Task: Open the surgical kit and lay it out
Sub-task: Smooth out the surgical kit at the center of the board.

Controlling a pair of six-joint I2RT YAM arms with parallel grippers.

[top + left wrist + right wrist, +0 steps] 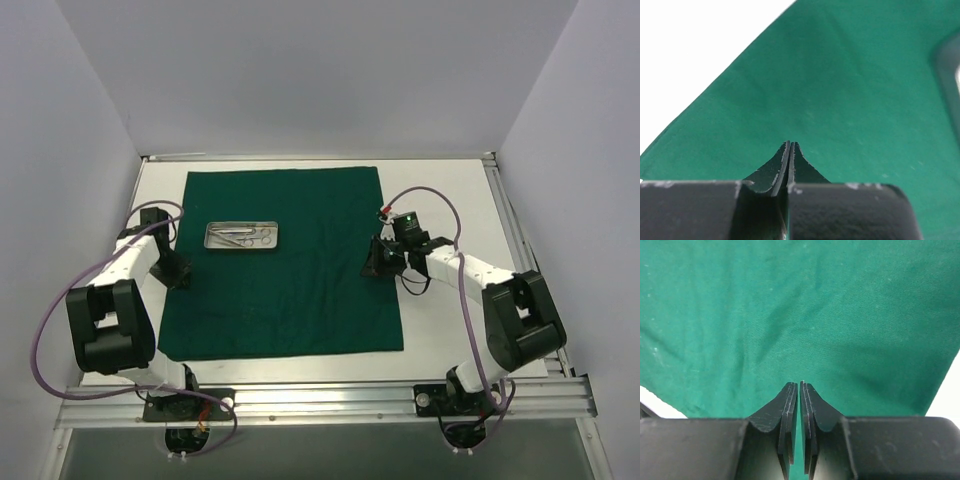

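Note:
The dark green cloth wrap (pixel 290 290) lies spread flat on the white table. A small shiny metal tray (pixel 241 237) stands on its upper left part with slim steel instruments (pixel 250 236) inside. My left gripper (pixel 180 272) is low at the cloth's left edge, below the tray. In the left wrist view it (pixel 790 143) is shut and empty over the cloth (pixel 840 90), with the tray's blurred edge (pixel 947 65) at far right. My right gripper (pixel 372 262) is at the cloth's right edge. In the right wrist view it (pixel 799 384) is shut to a hair's gap, empty, over the cloth (pixel 790 305).
Bare white table (pixel 445 190) shows around the cloth, widest on the right. Aluminium frame rails run along the front (pixel 320 400) and right side (pixel 515 230). Pale walls close in the left, back and right.

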